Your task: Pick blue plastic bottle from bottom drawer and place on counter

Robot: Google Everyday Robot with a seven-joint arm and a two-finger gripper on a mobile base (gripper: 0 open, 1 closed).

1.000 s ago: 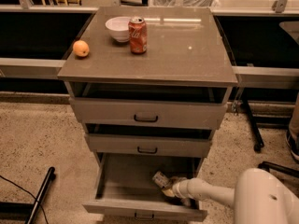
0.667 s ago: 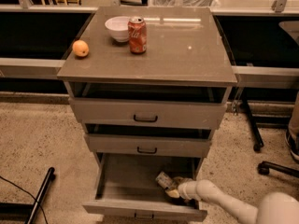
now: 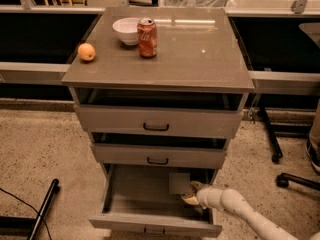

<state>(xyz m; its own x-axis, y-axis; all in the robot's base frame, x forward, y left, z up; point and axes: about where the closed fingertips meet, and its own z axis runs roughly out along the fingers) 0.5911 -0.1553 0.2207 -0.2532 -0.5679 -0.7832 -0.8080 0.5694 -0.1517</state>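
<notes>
- Since the earlier frames the bulky white robot body has dropped out of the lower right corner. Only the slim pale arm (image 3: 235, 206) now runs in from there.
- gripper (image 3: 191, 194) has shifted slightly up in the frame and sits inside the bottom drawer (image 3: 150, 223), at its right side, lower centre of the frame.
- Grip state: cannot tell, since the tip is a tan blur.
- blue plastic bottle (image 3: 179, 183) shows only as a pale patch in the drawer, just left of and touching the gripper tip. Cannot tell if it is lifted or lying on the drawer floor.
- Bottom drawer is pulled well out. The middle drawer (image 3: 157, 155) and top drawer (image 3: 156, 121) are each out a little.
- counter (image 3: 200, 49) fills the upper centre. Its right half is bare and glossy.
- On the counter's left half, a red soda can (image 3: 147, 37) stands upright, just right of and in front of a white bowl (image 3: 126, 30).
- An orange (image 3: 86, 52) sits apart from them, near the left edge.
- Speckled floor, with a black bar (image 3: 42, 209) at lower left and chair legs (image 3: 295, 179) at the right edge.
</notes>
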